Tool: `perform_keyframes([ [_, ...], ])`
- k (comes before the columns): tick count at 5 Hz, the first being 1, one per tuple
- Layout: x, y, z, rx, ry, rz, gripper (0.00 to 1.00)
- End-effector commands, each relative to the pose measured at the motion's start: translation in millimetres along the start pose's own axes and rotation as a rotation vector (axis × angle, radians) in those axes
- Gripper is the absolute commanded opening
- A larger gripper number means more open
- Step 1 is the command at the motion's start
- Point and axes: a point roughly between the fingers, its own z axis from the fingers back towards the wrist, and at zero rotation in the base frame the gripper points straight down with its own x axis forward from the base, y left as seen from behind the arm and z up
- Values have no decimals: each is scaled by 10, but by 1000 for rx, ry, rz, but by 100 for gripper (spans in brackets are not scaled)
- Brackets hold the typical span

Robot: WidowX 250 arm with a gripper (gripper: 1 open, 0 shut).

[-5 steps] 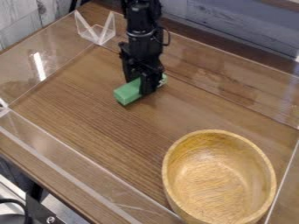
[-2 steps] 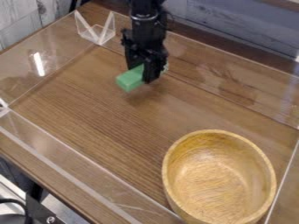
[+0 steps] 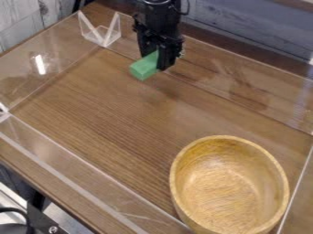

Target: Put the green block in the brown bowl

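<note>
The table (image 3: pixel 110 128) was dark wood-grain with a faint sheen, ringed by clear glossy plastic walls (image 3: pixel 49 55). The brown bowl (image 3: pixel 230 187) at five o'clock was pale wood, grain showing, smooth inside. The green block (image 3: pixel 145 67) at twelve o'clock looked matt and plain. The gripper (image 3: pixel 158 62) was matt black.

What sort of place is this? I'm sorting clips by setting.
Probably a lab test bench: a wood-grain table fenced by clear plastic walls, with only a green block in the claw and a brown bowl.
</note>
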Motion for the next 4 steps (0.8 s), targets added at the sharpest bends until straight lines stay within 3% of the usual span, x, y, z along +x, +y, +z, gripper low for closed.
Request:
perform_keyframes([
  [1,37,-58,234,26,-64,-17,0],
  [4,-253,-426,481,21,-90,-59,0],
])
